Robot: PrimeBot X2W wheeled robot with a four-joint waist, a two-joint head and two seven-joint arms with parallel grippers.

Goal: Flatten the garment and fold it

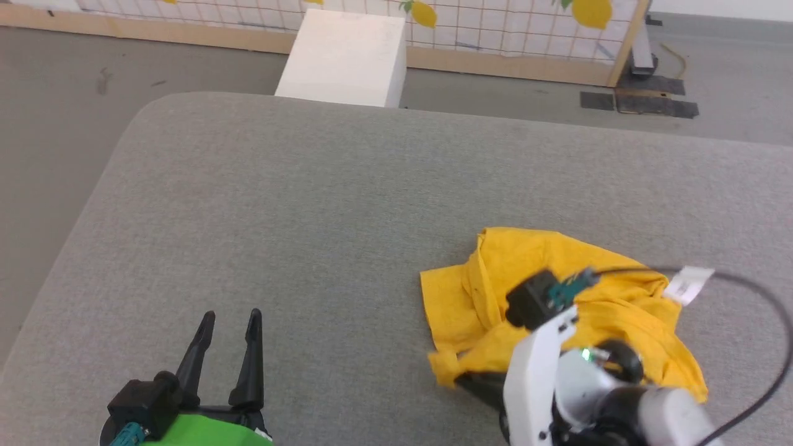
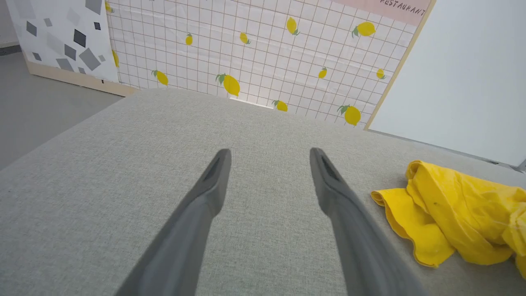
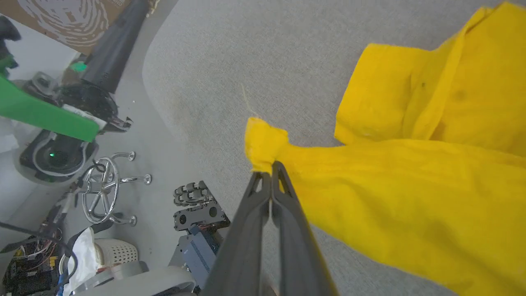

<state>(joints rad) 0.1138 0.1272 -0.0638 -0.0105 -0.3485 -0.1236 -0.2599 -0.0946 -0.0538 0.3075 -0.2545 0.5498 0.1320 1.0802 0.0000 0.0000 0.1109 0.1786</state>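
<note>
Left gripper (image 1: 232, 313) at the near edge of the surface (image 1: 310, 204), towards its near left corner. Jaws released, spread wide, nothing between them. In the left wrist view the left gripper (image 2: 270, 151) hangs above bare grey fabric, fingers well apart from the cloth.

Right gripper (image 3: 271, 168) by the near edge on the right side, clenched on a bunched bit of the garment's edge. That pinched bit sticks out past the fingertips, and the cloth runs taut from it back to the rest. The white right forearm (image 1: 533, 371) overlaps the heap in the head view, with a black cable and white tag (image 1: 689, 283) across it.

Garment (image 1: 471, 297) is a crumpled yellow heap in the near right part of the surface, not flat, folds piled over each other. Garment (image 2: 452, 205) lies right of the left gripper, one loose flap spread on the fabric.

Farther on, the surface is plain grey out to the far edge. Beyond that edge is a white box (image 1: 347, 56) on the floor, then a lemon-print grid panel (image 1: 495, 25).
</note>
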